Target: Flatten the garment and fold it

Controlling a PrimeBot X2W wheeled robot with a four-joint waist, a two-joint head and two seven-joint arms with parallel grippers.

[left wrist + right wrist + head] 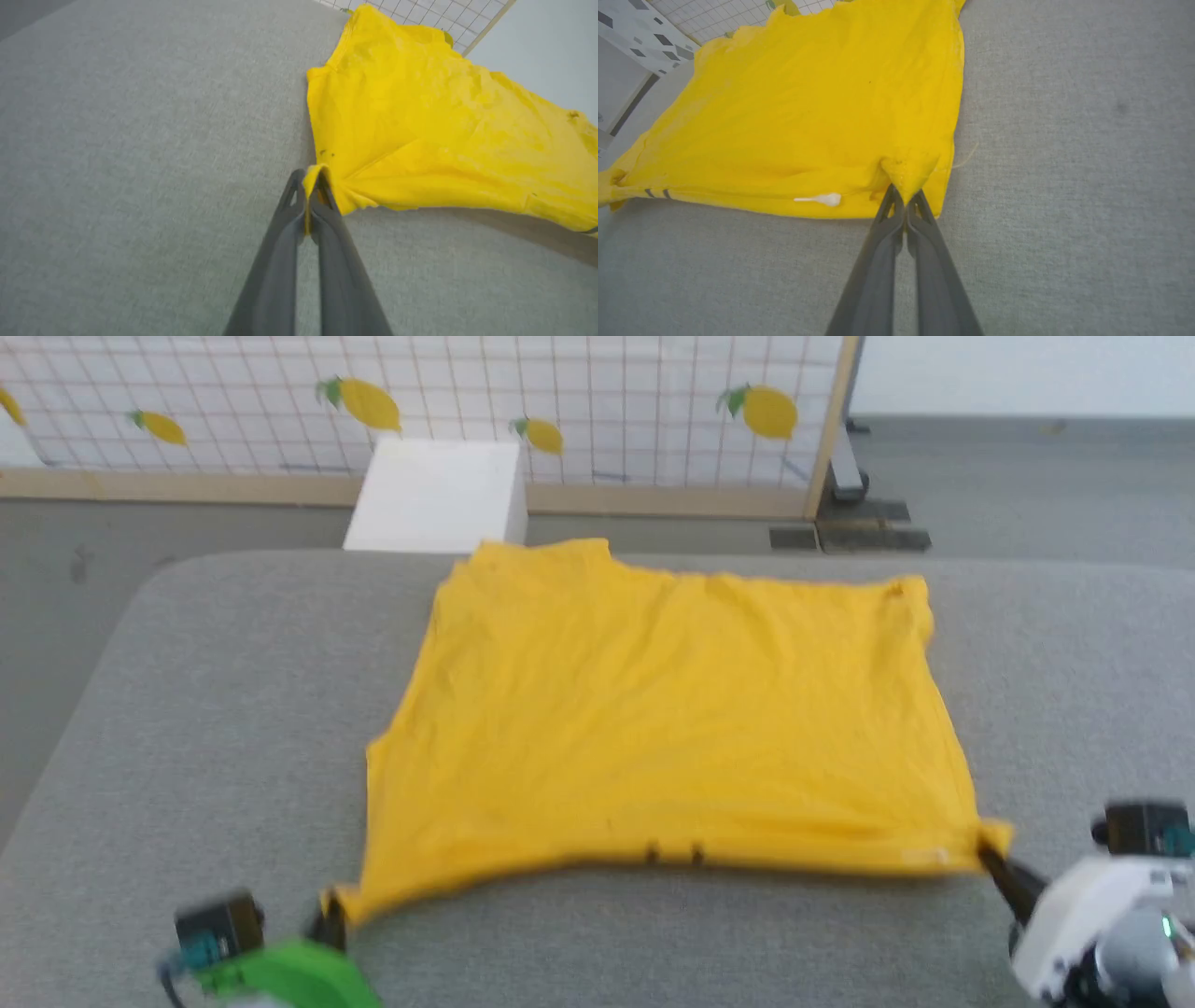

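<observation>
The garment [663, 728] is a bright yellow T-shirt spread plain side up on the grey table [187, 728]. Its near edge is stretched between my two grippers. My left gripper [329, 905] is shut on the near left corner, and the left wrist view shows the cloth [420, 116] pinched at its tips [309, 179]. My right gripper [988, 847] is shut on the near right corner; in the right wrist view the garment [822, 107] bunches into a small peak at the tips [905, 196]. Small black marks and a white tag show along the near hem.
A white box [439, 495] stands on the floor just beyond the table's far edge. Behind it runs a wire-grid screen with lemon shapes [766, 411] in a wooden frame. Bare grey table lies to both sides of the shirt.
</observation>
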